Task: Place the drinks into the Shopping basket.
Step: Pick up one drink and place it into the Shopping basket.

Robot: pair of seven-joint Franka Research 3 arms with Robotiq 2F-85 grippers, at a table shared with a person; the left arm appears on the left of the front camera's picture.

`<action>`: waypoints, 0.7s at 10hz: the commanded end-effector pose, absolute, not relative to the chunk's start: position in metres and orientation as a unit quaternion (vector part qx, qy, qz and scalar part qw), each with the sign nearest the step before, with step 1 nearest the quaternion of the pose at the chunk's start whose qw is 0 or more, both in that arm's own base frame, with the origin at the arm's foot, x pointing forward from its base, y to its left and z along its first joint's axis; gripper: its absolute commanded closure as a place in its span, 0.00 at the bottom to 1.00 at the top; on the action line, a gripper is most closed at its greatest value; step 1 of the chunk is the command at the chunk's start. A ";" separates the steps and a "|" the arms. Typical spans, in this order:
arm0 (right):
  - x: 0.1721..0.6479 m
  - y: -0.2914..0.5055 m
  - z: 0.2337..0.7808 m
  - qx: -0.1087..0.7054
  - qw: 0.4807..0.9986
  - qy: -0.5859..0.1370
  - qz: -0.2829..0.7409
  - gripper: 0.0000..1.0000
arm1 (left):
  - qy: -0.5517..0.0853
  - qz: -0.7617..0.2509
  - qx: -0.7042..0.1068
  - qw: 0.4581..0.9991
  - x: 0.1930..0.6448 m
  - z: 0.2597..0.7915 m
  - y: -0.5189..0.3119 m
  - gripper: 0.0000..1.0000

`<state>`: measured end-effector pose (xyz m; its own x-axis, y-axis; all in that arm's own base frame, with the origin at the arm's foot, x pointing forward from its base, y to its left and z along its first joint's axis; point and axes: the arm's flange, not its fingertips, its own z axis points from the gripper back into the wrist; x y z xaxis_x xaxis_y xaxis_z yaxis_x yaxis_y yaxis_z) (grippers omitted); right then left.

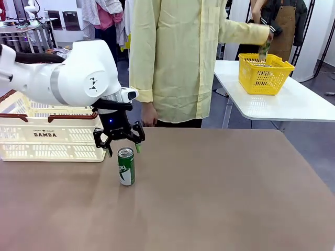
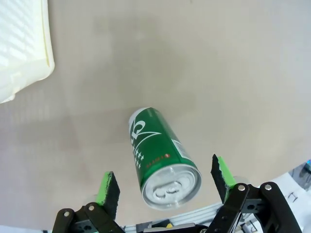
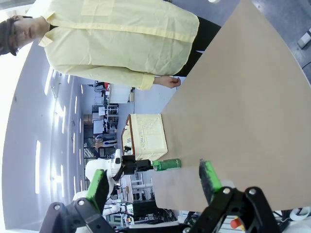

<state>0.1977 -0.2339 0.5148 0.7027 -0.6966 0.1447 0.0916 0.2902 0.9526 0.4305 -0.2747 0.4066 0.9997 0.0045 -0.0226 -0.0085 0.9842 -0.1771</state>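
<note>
- My left gripper (image 1: 123, 149) is hanging wide open right above the green can (image 1: 126, 167), its green pads (image 2: 108, 187) flanking the silver top without touching it, and it is gripping nothing
- The can is standing upright on the brown table (image 1: 220, 198), just right of the Shopping basket (image 1: 52, 135) and apart from it
- The basket is sitting at the table's left side behind my arm; I cannot tell what is lying inside
- My right gripper (image 3: 153, 178) is hovering fully open, facing across the table toward the can, holding nothing
- The person (image 1: 172, 57) is standing at the far side, one hand (image 1: 149, 116) hanging by the table edge, a sleeve (image 1: 246, 32) reaching toward a yellow basket (image 1: 264, 73) on a white table (image 1: 293, 102)
</note>
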 end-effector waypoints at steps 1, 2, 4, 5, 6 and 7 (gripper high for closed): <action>0.199 -0.235 0.515 0.540 0.747 -0.295 -0.251 0.00 | 0.042 0.007 -0.075 0.996 0.440 0.399 -0.280 0.00; 0.199 -0.235 0.515 0.540 0.747 -0.295 -0.251 0.00 | 0.050 0.006 -0.071 0.996 0.442 0.393 -0.281 0.00; 0.199 -0.235 0.515 0.540 0.747 -0.295 -0.251 0.00 | 0.057 0.000 -0.061 0.997 0.445 0.385 -0.288 0.00; 0.199 -0.235 0.515 0.540 0.747 -0.295 -0.251 0.00 | 0.065 -0.002 -0.059 0.996 0.446 0.383 -0.290 0.00; 0.199 -0.235 0.515 0.540 0.747 -0.295 -0.251 0.00 | 0.065 0.001 -0.057 0.996 0.446 0.382 -0.290 0.00; 0.199 -0.235 0.515 0.540 0.747 -0.295 -0.251 0.00 | 0.070 0.001 -0.052 0.996 0.446 0.382 -0.291 0.00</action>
<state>0.1977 -0.2339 0.5148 0.7027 -0.6966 0.1446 0.0917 0.2902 0.9526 0.4420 -0.2881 0.3770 0.9911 -0.0299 -0.1296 0.0109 0.9894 -0.1447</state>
